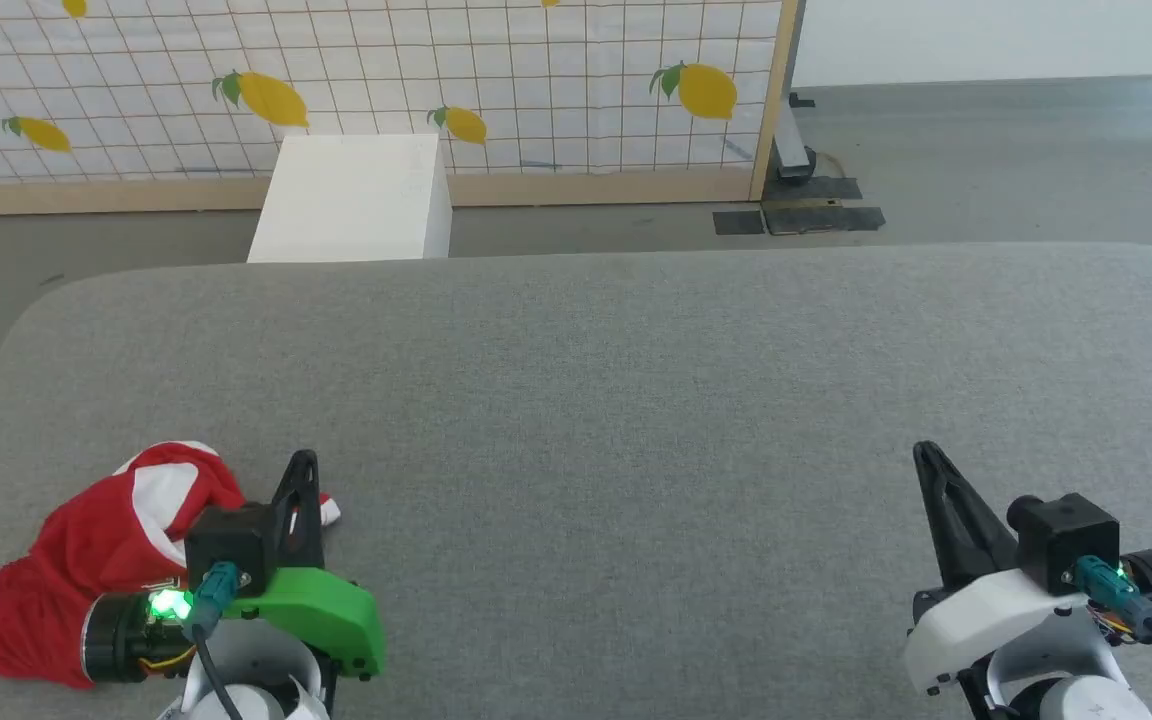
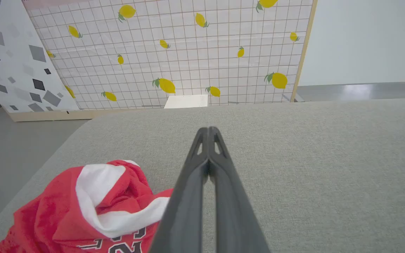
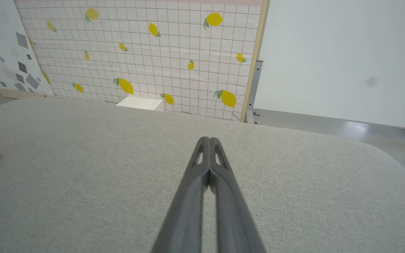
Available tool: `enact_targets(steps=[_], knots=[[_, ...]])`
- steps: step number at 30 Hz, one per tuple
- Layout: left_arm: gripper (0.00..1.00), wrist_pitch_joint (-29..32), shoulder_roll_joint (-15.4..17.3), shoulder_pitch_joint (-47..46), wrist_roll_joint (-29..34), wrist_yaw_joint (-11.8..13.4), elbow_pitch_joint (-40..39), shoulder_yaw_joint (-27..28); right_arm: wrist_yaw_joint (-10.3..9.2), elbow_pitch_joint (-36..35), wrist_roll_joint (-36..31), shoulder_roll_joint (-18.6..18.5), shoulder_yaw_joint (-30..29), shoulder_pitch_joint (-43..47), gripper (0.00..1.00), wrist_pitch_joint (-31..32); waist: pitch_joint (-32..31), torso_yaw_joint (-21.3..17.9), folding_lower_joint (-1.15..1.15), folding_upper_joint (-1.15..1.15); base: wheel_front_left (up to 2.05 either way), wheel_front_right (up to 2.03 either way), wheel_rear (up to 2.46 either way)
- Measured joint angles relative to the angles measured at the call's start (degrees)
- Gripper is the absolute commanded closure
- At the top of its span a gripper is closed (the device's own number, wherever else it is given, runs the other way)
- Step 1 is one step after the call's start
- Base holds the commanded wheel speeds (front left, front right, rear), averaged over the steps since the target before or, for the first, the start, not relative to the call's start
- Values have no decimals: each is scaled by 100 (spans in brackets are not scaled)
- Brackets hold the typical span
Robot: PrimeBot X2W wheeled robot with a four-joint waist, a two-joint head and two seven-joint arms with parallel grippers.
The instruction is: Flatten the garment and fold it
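- The left gripper (image 1: 304, 462) is keeping its dark, tapered fingers pressed together, pinching nothing; the right gripper (image 1: 928, 452) is doing likewise.
- The red jersey (image 1: 86, 560), soft, crumpled and white-trimmed, is lying at the left gripper's 9 o'clock, near the rounded corner.
- The grey woven tabletop (image 1: 636, 380) is offering open room toward 12 and 3 o'clock.

The red garment (image 1: 86, 560) is lying crumpled near the gray desk's (image 1: 616, 400) front left corner, just beside the left gripper (image 1: 304, 462), whose fingers are pressing together. The right gripper (image 1: 926, 452) is sitting well apart, likewise closed. A white box (image 1: 351, 200) is standing beyond the desk.
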Motion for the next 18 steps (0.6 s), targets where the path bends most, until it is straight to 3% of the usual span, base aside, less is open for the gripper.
enact_targets(steps=[18], knots=[[100,0,0,0,0,0,0,0,0,0,0,0,1,0,100,0,0,0,0,0,0,0,0]])
